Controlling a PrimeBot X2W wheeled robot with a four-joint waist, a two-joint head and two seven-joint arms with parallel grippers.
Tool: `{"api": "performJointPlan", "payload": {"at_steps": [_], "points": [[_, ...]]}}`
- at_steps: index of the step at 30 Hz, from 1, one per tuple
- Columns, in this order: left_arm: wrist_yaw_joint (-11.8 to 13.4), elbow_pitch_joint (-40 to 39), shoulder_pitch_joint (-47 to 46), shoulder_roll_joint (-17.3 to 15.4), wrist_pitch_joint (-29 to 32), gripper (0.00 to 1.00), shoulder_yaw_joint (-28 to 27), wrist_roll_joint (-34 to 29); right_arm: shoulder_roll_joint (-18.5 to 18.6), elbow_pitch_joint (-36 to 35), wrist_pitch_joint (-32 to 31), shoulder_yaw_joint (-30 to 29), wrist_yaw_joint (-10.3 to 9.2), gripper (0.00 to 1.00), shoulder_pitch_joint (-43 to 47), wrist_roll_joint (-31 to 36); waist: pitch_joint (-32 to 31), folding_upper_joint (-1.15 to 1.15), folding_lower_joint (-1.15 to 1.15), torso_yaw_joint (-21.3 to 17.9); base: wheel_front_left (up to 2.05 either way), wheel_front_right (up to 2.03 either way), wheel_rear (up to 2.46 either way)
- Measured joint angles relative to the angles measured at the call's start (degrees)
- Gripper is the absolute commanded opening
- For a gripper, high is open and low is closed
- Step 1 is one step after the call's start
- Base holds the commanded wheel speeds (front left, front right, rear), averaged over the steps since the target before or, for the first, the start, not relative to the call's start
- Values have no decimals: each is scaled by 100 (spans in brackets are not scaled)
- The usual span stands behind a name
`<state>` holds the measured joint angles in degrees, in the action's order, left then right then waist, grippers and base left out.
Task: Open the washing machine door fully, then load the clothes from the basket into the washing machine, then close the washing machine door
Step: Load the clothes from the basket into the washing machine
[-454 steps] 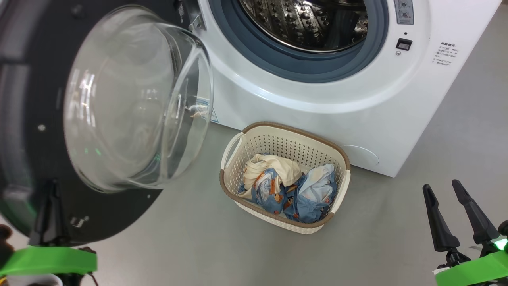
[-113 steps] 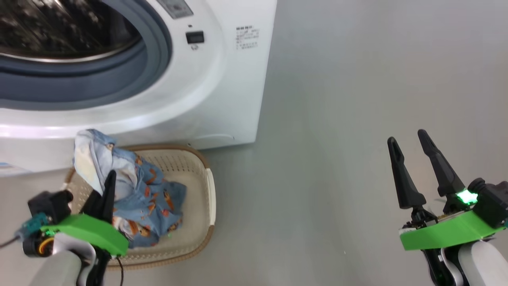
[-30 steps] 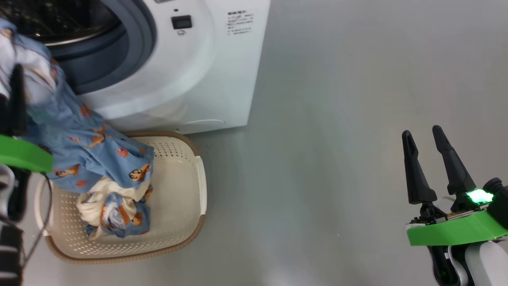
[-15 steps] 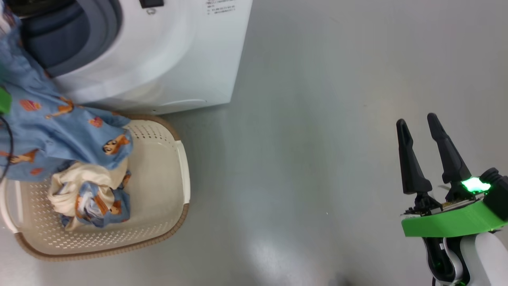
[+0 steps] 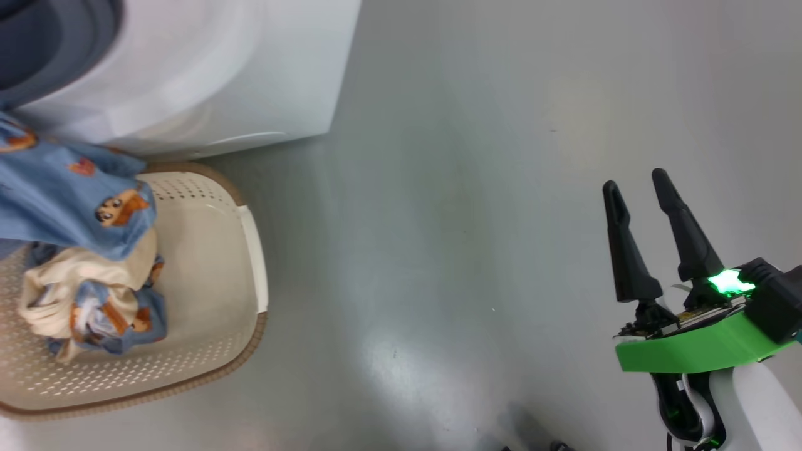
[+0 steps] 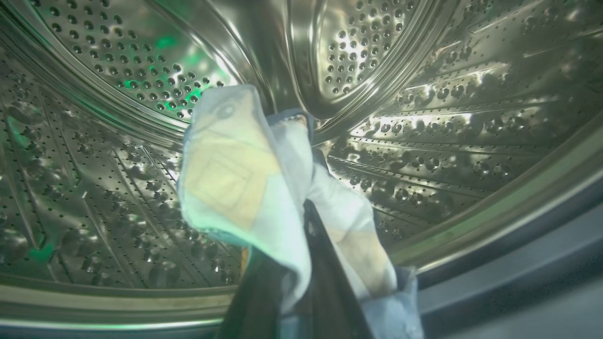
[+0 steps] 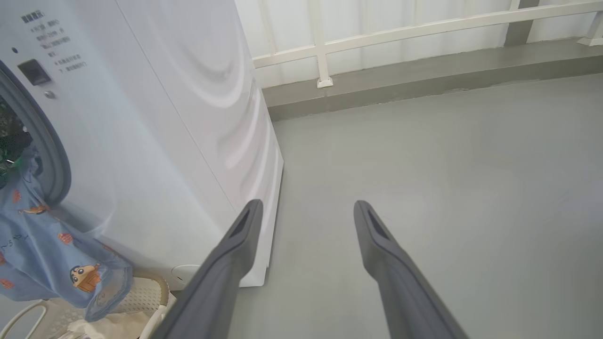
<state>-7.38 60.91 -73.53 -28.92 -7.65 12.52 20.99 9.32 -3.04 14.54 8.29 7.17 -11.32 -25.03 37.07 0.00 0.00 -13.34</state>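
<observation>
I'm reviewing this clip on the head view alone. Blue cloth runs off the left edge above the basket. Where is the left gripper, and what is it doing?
Observer: In the left wrist view, the left gripper reaches into the steel drum, shut on a pale fold of the clothes.
Operator: Is the garment fully inside?
Observer: No. In the right wrist view its bear-print end hangs out of the opening and down the front of the washing machine to the basket.
Operator: What lies beyond the machine's far side?
Observer: A white railing above a grey kerb.
</observation>
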Motion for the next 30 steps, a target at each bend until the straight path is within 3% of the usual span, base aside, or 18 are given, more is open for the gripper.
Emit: {"api": "performJointPlan", "payload": {"at_steps": [14,21,26,30], "points": [[-15,304,-967,-290,-521,0,632,70,-24,-102,0,245,0,100,4,0,283,0,0,-324,0,0,0],[2,-203,-1428,-436,-657,0,521,2,-69,-169,0,277,0,100,2,35,422,0,0,-379,0,0,0],[110,-998,-1399,-456,-701,0,211,-185,-125,-189,0,308,0,100,-38,35,528,0,0,-404,0,0,0],[144,-1047,-1160,-445,-704,0,73,-227,-168,-188,0,328,0,100,-107,41,543,0,0,-403,0,0,0]]}}
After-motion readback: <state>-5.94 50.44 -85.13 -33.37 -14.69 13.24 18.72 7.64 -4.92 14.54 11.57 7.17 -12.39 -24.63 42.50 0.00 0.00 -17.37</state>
